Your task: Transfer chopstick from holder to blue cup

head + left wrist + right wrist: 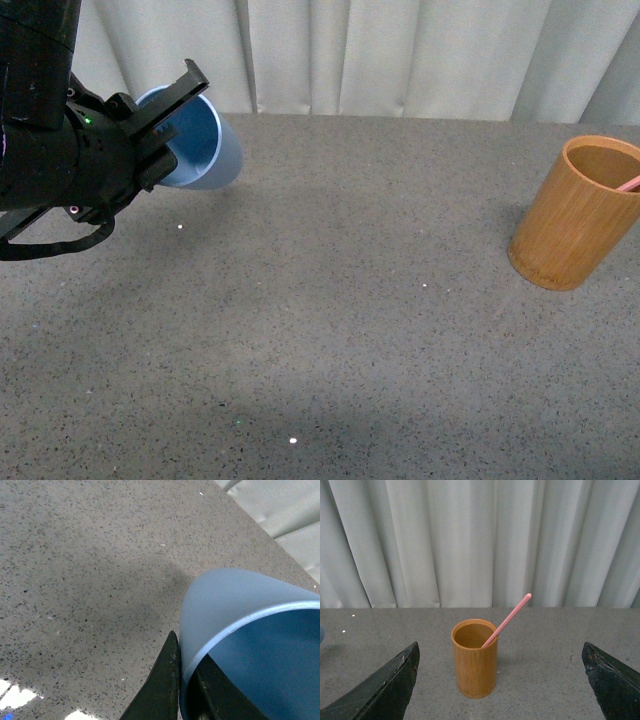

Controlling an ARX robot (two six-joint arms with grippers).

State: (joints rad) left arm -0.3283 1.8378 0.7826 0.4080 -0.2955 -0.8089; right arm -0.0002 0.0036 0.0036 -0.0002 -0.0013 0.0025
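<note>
My left gripper point(170, 105) is shut on the rim of the light blue cup point(205, 140), which hangs tilted with its mouth toward the camera, at the far left near the curtain. In the left wrist view one finger point(160, 685) lies outside the cup wall point(225, 605) and the other inside it. The bamboo holder point(575, 215) stands upright at the right edge, with a pink chopstick point(630, 183) leaning out of it. In the right wrist view my right gripper point(502, 685) is open, facing the holder point(475, 660) and the chopstick point(507, 620) from a distance.
A grey speckled table point(330, 330) spreads between cup and holder. A pale curtain point(400, 50) hangs along the table's far edge. Small white specks lie on the surface.
</note>
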